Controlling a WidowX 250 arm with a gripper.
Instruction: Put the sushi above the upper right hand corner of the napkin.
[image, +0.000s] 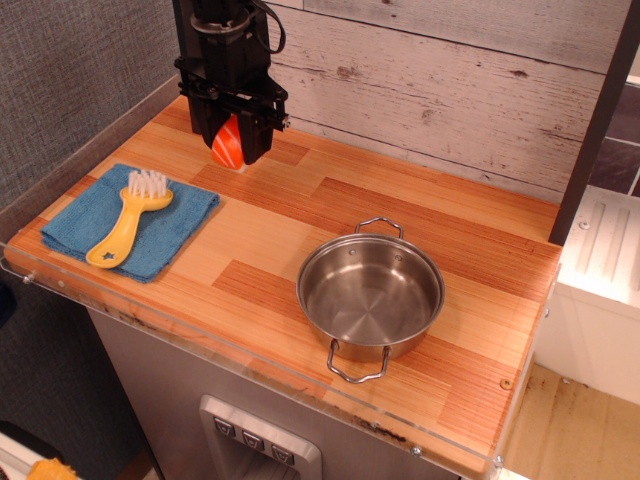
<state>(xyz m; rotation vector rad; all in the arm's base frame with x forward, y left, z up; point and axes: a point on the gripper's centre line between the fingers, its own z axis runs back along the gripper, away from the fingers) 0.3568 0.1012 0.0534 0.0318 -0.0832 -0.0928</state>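
Note:
My black gripper (232, 145) is at the back left of the table, shut on the sushi (229, 145), an orange piece with white stripes that shows between the fingers. It hangs low over the wood, just beyond the upper right corner of the blue napkin (165, 225). I cannot tell whether the sushi touches the table. The napkin lies flat at the left front.
A yellow star-handled brush (128, 222) lies on the napkin. An empty steel pot (370, 295) with two handles stands at the front middle. A plank wall runs along the back and a dark post (200, 60) stands behind the gripper.

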